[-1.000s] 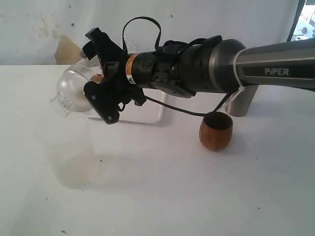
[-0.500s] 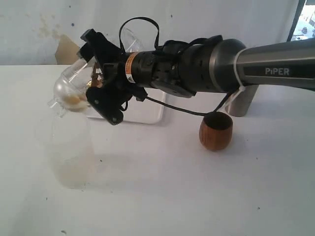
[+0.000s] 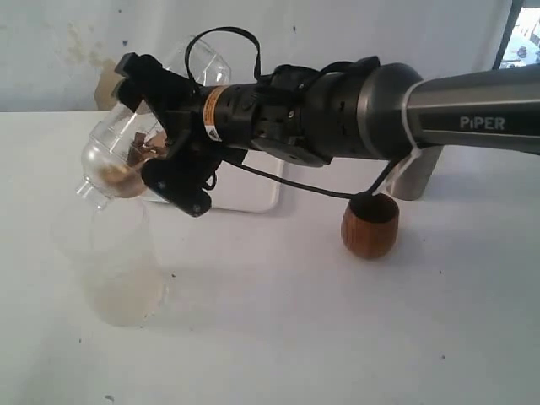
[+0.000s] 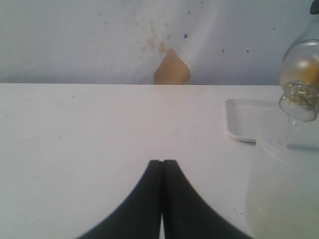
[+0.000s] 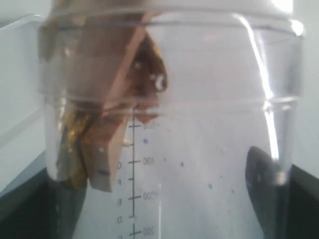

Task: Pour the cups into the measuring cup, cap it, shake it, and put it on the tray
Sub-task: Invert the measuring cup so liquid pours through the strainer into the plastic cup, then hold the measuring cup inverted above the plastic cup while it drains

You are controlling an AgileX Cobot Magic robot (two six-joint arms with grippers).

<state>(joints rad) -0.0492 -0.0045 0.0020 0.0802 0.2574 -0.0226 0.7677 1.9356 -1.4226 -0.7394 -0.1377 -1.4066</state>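
Your right gripper (image 3: 159,135) grasps the tall clear graduated plastic measuring cup (image 3: 105,156), tipped mouth-down over the wide frosted plastic cup (image 3: 118,261); left gripper (image 4: 162,167) clenched, empty.

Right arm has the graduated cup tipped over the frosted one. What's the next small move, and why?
Probably tip the measuring cup slightly steeper, keeping its mouth over the frosted cup. The right gripper holds it mouth-down, brownish contents are bunched at the neck, and the mouth hangs above the frosted cup's opening, so whatever comes out should land inside.
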